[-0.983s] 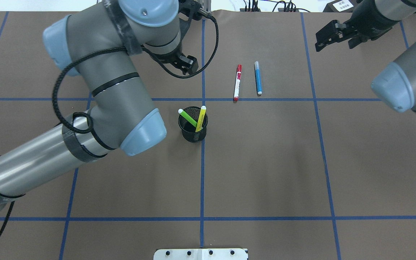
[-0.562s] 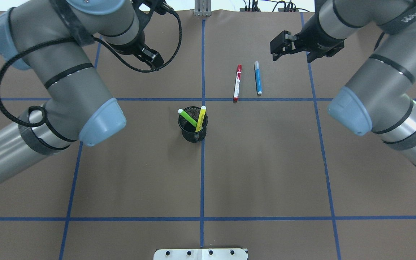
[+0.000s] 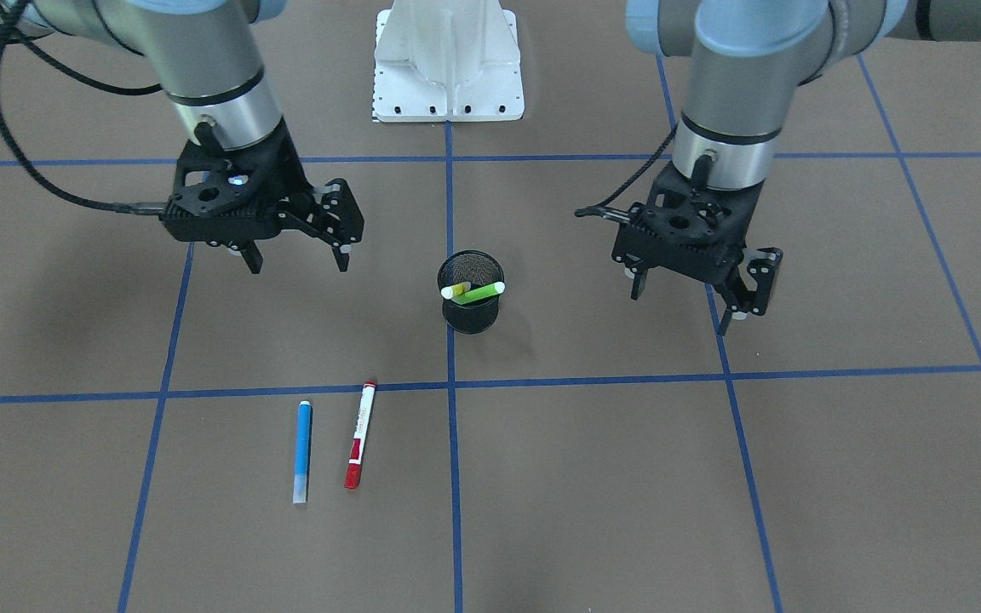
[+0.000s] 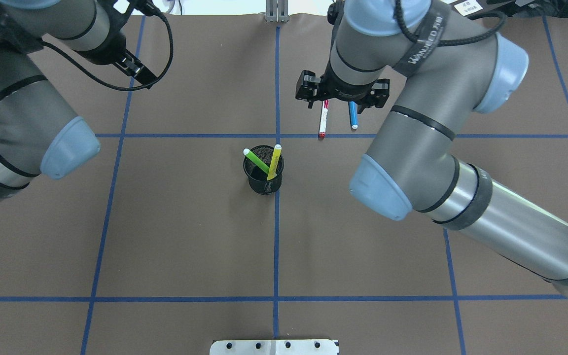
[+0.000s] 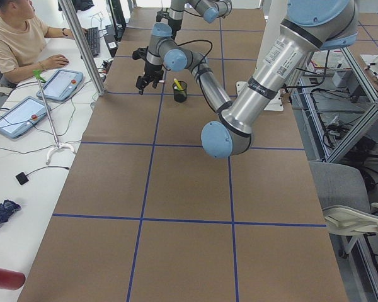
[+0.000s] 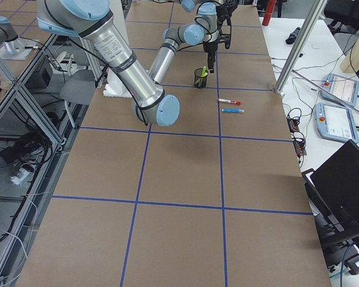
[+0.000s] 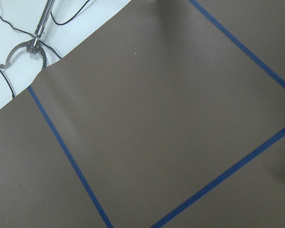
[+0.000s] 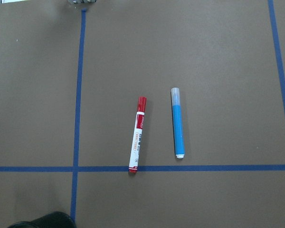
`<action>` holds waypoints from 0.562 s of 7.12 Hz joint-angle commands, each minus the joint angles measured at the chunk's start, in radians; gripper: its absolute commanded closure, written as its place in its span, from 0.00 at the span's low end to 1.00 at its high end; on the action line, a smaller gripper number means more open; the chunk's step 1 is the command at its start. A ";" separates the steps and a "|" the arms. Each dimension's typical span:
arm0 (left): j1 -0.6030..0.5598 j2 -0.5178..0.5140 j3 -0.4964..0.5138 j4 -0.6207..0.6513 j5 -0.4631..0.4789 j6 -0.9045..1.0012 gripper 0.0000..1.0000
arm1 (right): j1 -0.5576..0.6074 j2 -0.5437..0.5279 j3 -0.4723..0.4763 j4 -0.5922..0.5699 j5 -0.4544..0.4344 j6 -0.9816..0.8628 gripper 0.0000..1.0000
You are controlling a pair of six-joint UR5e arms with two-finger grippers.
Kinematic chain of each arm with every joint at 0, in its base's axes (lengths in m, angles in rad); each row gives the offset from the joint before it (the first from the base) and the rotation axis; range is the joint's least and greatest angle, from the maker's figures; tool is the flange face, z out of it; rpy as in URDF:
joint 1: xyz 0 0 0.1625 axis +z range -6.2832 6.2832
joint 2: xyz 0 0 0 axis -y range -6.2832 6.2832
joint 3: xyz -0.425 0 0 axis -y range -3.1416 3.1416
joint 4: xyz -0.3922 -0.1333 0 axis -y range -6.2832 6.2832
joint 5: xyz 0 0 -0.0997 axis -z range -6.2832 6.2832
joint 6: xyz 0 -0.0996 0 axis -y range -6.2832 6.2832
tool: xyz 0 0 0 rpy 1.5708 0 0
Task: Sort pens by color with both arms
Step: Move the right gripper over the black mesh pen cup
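A red-capped white marker (image 4: 323,121) and a blue highlighter (image 4: 352,116) lie side by side on the brown table, also seen in the right wrist view as the marker (image 8: 137,142) and the highlighter (image 8: 177,126). My right gripper (image 3: 298,264) hangs open above them, and in the overhead view it hides their far ends. The green highlighter (image 4: 257,161) and yellow highlighter (image 4: 274,161) stand tilted in the black mesh cup (image 4: 263,185). My left gripper (image 3: 686,302) is open and empty, off to the cup's side. Bare table and part of a white desk show in the left wrist view.
The white pedestal base (image 3: 448,60) stands at the robot's edge of the table. Blue tape lines (image 4: 276,246) divide the brown surface into squares. A person (image 5: 16,38) sits at a side desk with tablets beyond the table's far edge.
My right arm has swung in from the far right until its gripper is over the red and blue pens. My left arm has moved left, away from the cup. The pens have not moved.
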 commanded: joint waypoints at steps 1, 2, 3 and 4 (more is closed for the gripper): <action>-0.037 0.070 0.004 -0.042 -0.038 0.059 0.00 | -0.018 0.204 -0.274 -0.016 0.065 0.021 0.01; -0.043 0.075 0.005 -0.043 -0.038 0.059 0.00 | -0.018 0.271 -0.347 -0.037 0.119 0.024 0.01; -0.051 0.076 0.007 -0.042 -0.037 0.059 0.00 | -0.018 0.335 -0.437 -0.041 0.144 0.051 0.01; -0.063 0.076 0.013 -0.042 -0.038 0.089 0.00 | -0.019 0.386 -0.526 -0.041 0.214 0.059 0.02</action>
